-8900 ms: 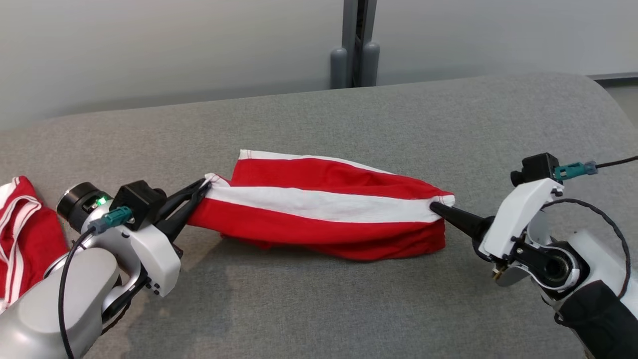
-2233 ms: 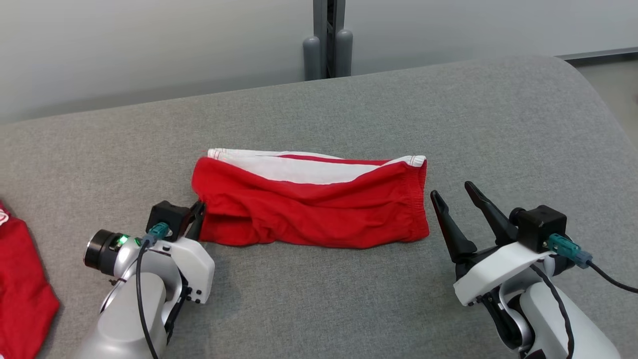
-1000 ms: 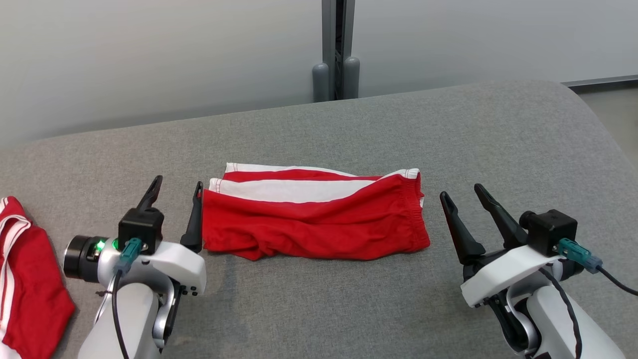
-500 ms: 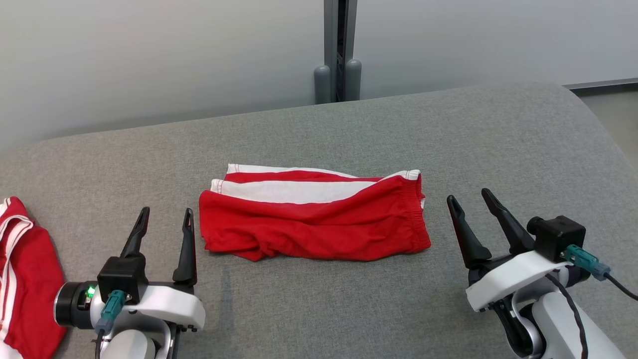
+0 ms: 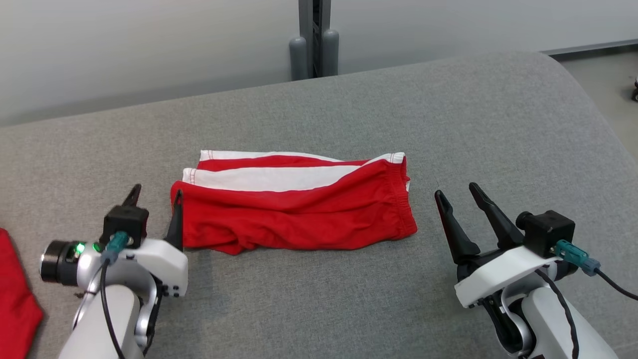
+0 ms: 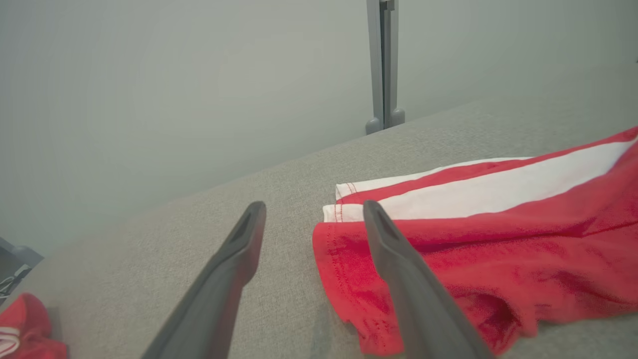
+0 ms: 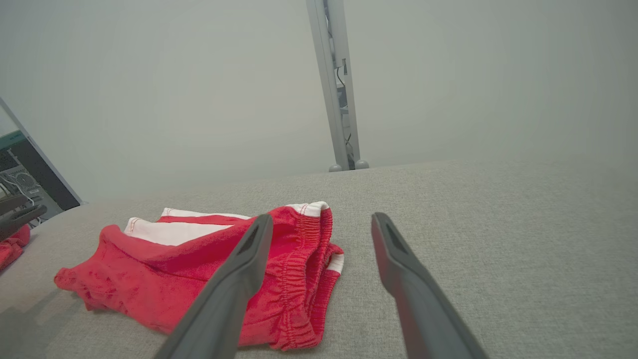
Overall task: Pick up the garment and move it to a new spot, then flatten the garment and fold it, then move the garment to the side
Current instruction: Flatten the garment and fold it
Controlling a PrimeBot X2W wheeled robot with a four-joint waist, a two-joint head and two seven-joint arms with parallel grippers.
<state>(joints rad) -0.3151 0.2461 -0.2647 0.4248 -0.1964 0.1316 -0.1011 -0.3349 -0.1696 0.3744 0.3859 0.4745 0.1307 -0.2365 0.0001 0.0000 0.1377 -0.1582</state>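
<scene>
**Shorts folded, not moved**

On the worktop [image 5: 319, 309] the red shorts [image 5: 299, 219] lie folded, mid-surface. The left gripper [image 5: 157, 190] gapes at their left end, the right gripper [image 5: 455, 189] gapes nearby, both empty. Moving them aside looks left to do.

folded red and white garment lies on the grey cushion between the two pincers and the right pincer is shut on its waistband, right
No. The right pincer is open and clear of the waistband, as the head view shows. The rest stands: the folded garment lies on the grey cushion between it and the left pincer.
</scene>
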